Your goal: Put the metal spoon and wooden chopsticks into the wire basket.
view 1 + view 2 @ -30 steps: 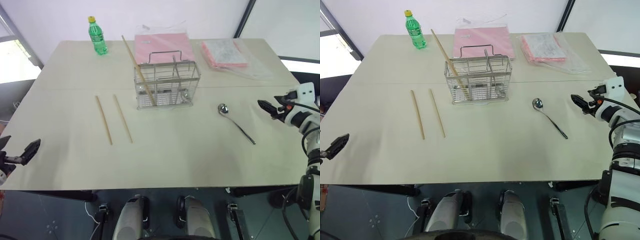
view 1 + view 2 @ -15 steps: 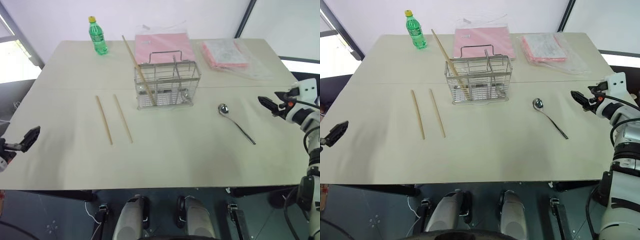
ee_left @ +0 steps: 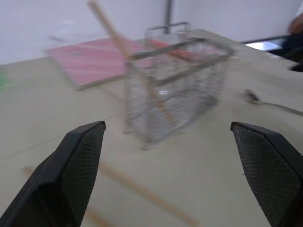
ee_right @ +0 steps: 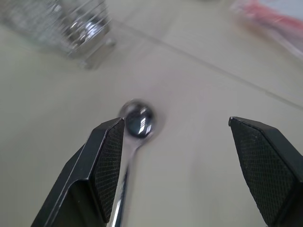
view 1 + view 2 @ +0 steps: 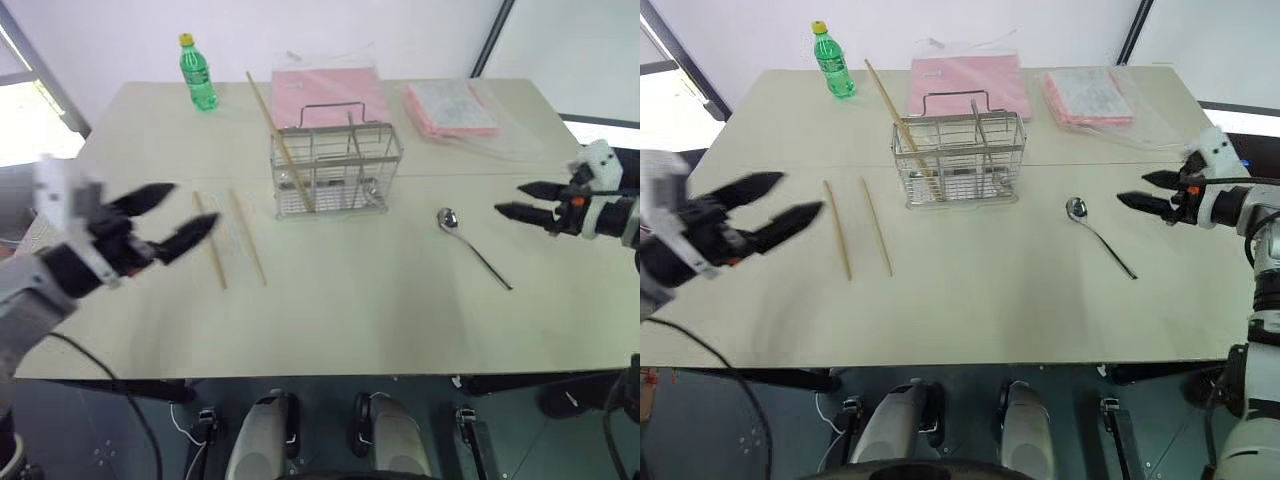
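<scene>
The wire basket (image 5: 335,170) stands at the table's middle back, and one wooden chopstick (image 5: 281,140) leans in its left end. Two more chopsticks (image 5: 208,240) lie side by side on the table to its left. To the basket's right lies the metal spoon (image 5: 472,248), bowl toward the basket. My left gripper (image 5: 195,205) hovers open just left of the lying chopsticks and points at the basket (image 3: 177,87). At the right edge my right gripper (image 5: 508,198) is open and empty, aimed at the spoon's bowl (image 4: 138,120).
A green bottle (image 5: 197,72) stands at the back left. A pink packet (image 5: 325,92) lies behind the basket, and a second packet in clear plastic (image 5: 450,108) lies at the back right. The table's front edge (image 5: 330,372) runs below the chopsticks and spoon.
My left arm has swung in from the table's left edge and now hangs over the table beside the lying chopsticks. My right gripper has turned left toward the spoon and shifted slightly that way.
</scene>
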Robot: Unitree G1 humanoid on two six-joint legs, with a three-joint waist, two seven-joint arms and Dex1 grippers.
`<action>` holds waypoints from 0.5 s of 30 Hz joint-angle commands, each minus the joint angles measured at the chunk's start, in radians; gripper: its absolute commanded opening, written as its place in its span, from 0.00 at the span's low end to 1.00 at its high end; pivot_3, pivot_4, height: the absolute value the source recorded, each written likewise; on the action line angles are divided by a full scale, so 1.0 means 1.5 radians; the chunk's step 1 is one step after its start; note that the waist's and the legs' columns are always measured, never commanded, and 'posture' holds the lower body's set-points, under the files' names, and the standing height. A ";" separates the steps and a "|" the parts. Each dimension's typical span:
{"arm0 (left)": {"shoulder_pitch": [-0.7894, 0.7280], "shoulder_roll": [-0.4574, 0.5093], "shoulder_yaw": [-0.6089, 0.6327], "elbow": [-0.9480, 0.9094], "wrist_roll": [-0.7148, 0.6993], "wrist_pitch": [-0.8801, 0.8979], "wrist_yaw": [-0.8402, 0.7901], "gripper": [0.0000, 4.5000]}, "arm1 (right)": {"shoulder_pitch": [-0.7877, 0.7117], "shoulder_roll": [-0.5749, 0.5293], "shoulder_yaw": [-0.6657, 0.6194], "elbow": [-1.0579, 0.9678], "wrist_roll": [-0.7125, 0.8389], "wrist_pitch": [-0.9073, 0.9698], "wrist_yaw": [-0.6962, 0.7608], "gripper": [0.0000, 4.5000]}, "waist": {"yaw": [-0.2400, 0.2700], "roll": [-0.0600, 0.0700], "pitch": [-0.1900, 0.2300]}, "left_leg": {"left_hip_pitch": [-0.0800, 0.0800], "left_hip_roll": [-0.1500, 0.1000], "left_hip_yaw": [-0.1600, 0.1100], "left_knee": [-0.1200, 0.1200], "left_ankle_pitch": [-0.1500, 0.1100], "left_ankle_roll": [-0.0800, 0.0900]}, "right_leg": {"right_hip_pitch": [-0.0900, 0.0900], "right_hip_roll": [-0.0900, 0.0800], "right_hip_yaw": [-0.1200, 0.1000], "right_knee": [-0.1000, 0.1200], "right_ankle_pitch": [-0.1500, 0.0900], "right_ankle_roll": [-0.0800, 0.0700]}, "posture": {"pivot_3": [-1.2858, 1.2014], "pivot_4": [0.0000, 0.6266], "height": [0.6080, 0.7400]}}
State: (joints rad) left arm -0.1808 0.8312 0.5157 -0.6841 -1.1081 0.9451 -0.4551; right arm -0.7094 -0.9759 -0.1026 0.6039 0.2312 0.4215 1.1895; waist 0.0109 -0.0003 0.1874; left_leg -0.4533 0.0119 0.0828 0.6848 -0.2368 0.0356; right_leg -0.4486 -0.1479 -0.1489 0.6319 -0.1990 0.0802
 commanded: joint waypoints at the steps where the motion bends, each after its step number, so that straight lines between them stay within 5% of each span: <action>1: -0.063 0.016 -0.082 -0.027 -0.031 0.001 -0.010 0.99 | 0.010 -0.016 0.017 -0.072 0.000 0.067 0.010 0.80 | 0.000 0.000 0.000 | 0.000 0.000 0.000 0.000 0.000 0.000 | 0.000 0.000 0.000 0.000 0.000 0.000 | 0.52 0.24 0.63; 8: -0.212 -0.026 -0.253 0.035 0.045 -0.039 -0.064 0.99 | 0.059 0.027 0.034 -0.163 0.002 0.136 -0.024 0.80 | 0.003 0.000 0.000 | 0.004 0.000 0.000 0.000 0.002 -0.003 | 0.003 0.000 0.000 0.000 0.000 0.000 | 0.52 0.24 0.63; 15: -0.275 -0.062 -0.303 0.065 0.092 -0.061 -0.090 0.99 | 0.019 0.087 0.054 -0.047 -0.028 0.093 -0.071 0.80 | 0.001 -0.001 0.000 | 0.005 -0.001 0.000 0.000 0.002 -0.003 | 0.004 0.000 0.000 0.000 0.000 0.000 | 0.52 0.24 0.63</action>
State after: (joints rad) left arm -0.5700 0.7408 0.0558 -0.5866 -0.9882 0.8798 -0.5781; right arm -0.6433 -0.8411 -0.0095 0.5013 0.1994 0.5882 1.0986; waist 0.0125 -0.0011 0.1879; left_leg -0.4463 0.0109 0.0835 0.6846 -0.2338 0.0307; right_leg -0.4421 -0.1476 -0.1487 0.6314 -0.1994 0.0809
